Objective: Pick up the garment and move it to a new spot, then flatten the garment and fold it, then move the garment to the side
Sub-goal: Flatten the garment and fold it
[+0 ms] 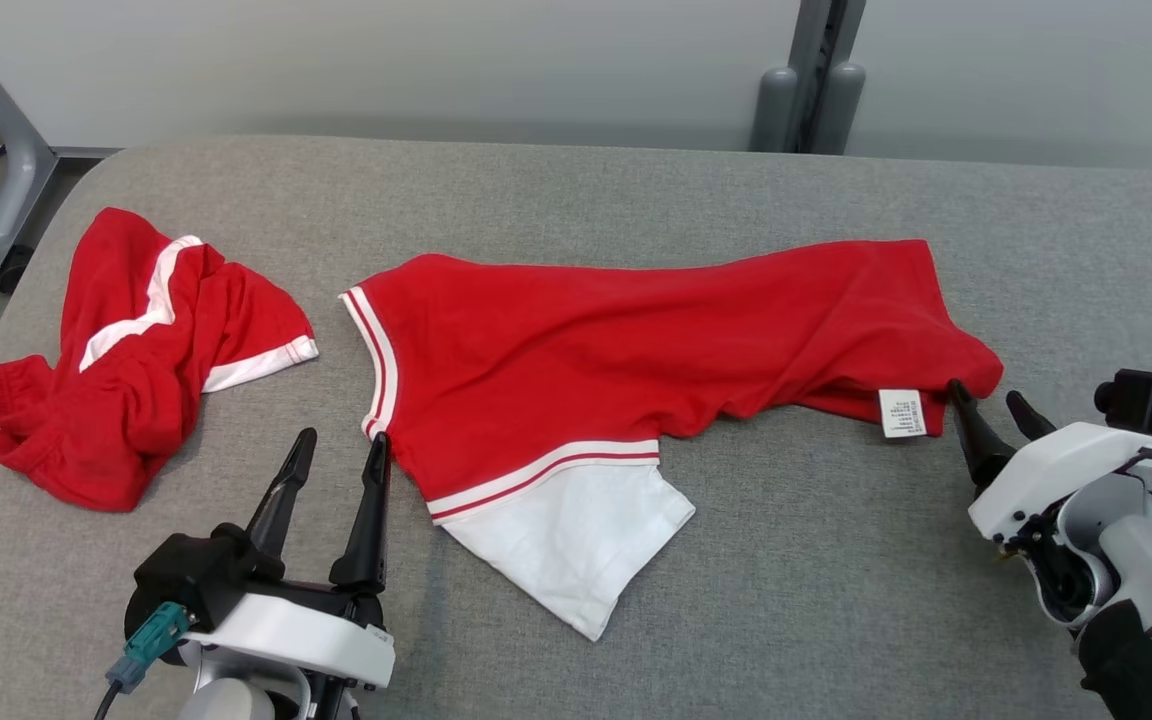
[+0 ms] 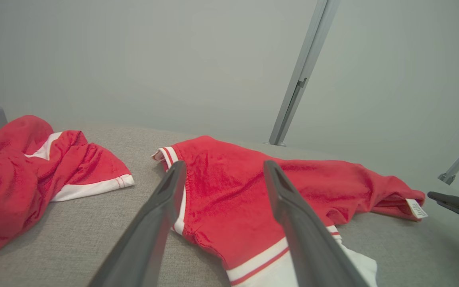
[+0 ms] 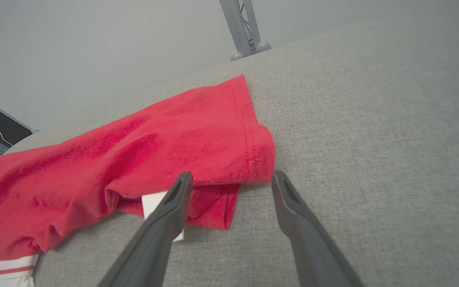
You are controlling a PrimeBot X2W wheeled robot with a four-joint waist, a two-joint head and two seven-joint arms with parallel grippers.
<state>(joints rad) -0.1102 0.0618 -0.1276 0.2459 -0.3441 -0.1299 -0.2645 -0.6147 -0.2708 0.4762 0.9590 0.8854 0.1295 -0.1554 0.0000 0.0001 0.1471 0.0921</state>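
Right of the garment (image 1: 636, 340) hem, open table (image 1: 1086, 260).

open table (image 1: 836, 580) before the shirt (image 1: 636, 340), crumpled shorts (image 1: 126, 380) crowding the left

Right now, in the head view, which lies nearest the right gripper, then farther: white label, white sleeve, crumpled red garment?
1. The white label, just beside the right gripper.
2. The white sleeve, mid-table.
3. The crumpled red garment, far left.

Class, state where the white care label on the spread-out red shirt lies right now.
In the head view the care label sits at the right-hand hem corner of the red shirt, just left of the open right gripper.
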